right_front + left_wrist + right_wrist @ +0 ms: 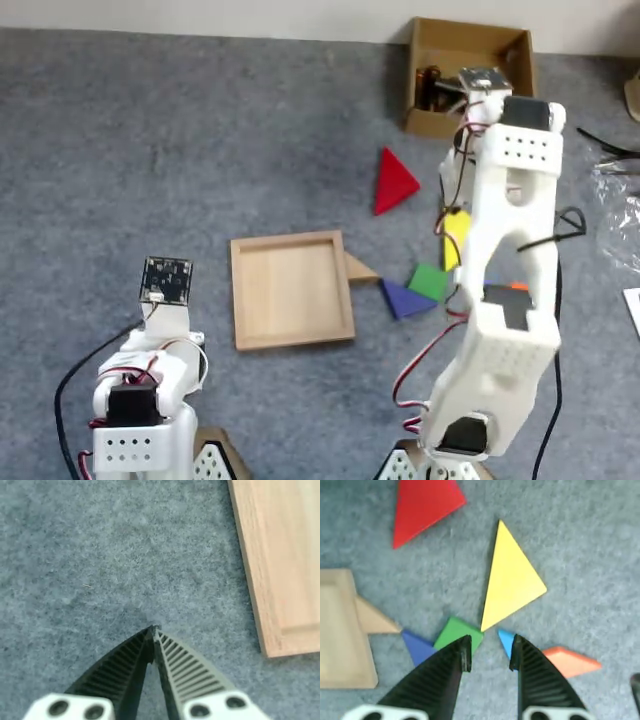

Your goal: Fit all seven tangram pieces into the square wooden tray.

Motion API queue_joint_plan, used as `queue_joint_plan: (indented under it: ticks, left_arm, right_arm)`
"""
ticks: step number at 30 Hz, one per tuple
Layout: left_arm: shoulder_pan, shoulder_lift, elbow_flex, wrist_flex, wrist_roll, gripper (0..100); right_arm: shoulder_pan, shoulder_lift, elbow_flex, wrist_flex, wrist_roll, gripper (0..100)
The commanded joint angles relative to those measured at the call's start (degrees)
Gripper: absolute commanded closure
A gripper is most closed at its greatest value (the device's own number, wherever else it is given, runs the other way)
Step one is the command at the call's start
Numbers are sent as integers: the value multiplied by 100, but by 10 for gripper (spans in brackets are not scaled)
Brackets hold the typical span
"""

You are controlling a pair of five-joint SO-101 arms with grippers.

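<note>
Aim likely explains the right gripper [490, 647], part-open and empty at a corner of the yellow triangle [510, 585]; the left gripper [153, 630], closed on nothing, sits beside the wooden tray [290, 238].

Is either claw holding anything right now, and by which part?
Nothing is held. The left claw is shut empty over the carpet; the right claw is open near the yellow triangle, nothing between its jaws.

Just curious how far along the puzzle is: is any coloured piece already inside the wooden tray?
No, the wooden tray is bare wood inside; the red triangle and green piece lie on the carpet beside it.
</note>
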Motion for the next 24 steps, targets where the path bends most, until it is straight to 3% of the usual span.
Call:
queue_joint_plan:
  ticks: [1,17,24]
  left_arm:
    - [-66,13,119,26,26,995]
    - [-57,13,119,26,26,994]
    - [-57,13,119,26,26,994]
  right_arm:
    - [-4,-892,286,66,-35,865]
    - [215,-2220,2360,31,-53,865]
    - [215,-3600,3187,31,-35,865]
